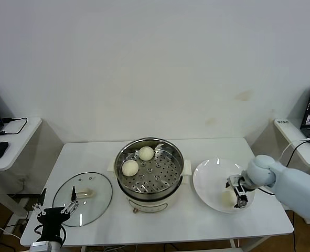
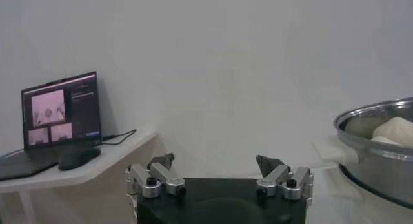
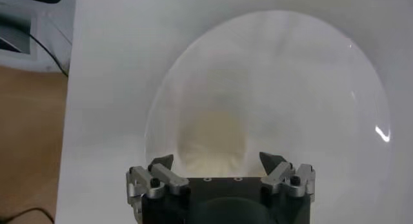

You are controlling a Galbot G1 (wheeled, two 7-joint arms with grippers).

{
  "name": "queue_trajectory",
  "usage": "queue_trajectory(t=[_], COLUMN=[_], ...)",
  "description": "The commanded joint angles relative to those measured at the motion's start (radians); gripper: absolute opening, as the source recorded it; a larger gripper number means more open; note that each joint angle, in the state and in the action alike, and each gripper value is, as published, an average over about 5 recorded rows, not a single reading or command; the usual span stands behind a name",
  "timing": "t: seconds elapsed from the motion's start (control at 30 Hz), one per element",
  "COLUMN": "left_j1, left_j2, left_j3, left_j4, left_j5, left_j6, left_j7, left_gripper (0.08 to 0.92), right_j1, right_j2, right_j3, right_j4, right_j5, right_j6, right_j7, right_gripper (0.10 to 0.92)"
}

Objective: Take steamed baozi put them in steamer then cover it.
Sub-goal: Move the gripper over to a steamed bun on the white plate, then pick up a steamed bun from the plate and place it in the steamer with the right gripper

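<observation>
Grasping: right gripper (image 1: 237,195), jaws spread, is straddling bun (image 1: 228,198) on plate (image 1: 210,173).
Next: closing, carrying to steamer (image 1: 177,153).

Steamer (image 1: 150,169): shiny polished steel w/ a hole-dotted metal tray, cream glossy plastic base. Buns (image 1: 138,160): smooth matt dough, creamy white. Plate (image 1: 207,181): glossy white, ceramic-looking. Lid (image 1: 83,198): clear glass w/ a thin metal rim & pale plastic handle. Counter (image 1: 92,157): smooth matt white. Right hand (image 1: 238,193): dull grey metal & black fingertips; left hand (image 1: 55,210) same finish
</observation>
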Motion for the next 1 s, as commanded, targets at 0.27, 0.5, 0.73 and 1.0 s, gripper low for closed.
queue_trajectory(t=[0.27,0.5,0.73,1.0], left_j1=[-0.001,-0.001,-0.002,0.000], left_j2=[-0.002,-0.003,0.001,0.008], left_j3=[0.001,0.001,-0.002,-0.003], left_j4=[0.002,0.001,-0.005,-0.022], left_j5=[-0.001,-0.002,-0.003,-0.005], left_j6=[0.000,0.000,0.001,0.002], left_j7=[-0.001,-0.001,-0.001,0.000], left_gripper=[0.823,0.823,0.823,0.823], right_j1=[-0.013,-0.001,0.089,0.343], right_j2=[0.019,0.010,-0.021,-0.031], right_j3=[0.015,0.019,-0.016,-0.083], right_j4=[-0.016,-0.015,0.015,0.034], right_j5=[-0.019,-0.014,0.030,0.148], right_j6=[-0.020,-0.019,-0.021,-0.032], right_j7=[-0.016,-0.036,-0.053,-0.060], right_gripper=[0.709,0.639,0.588,0.577])
